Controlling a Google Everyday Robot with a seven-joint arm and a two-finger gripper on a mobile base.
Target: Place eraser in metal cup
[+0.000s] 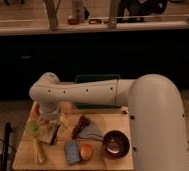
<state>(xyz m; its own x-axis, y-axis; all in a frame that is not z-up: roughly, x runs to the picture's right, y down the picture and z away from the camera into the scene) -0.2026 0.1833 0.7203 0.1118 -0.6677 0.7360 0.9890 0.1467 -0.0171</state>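
Observation:
The metal cup [115,144] is a round, dark reddish-brown shiny vessel on the right part of the wooden table [23,159]. My gripper [51,129] hangs from the white arm [88,92] over the table's left part, well left of the cup. It points down among small items next to a pale green thing [33,128]. A small blue-grey block [72,151] and an orange item [86,151] lie just left of the cup. I cannot tell which item is the eraser.
A dark brown item [80,125] and a grey-blue flat piece [93,132] lie mid-table. A yellowish stick [40,152] lies at front left. A black pole [6,147] stands left of the table. A dark counter [93,50] runs behind.

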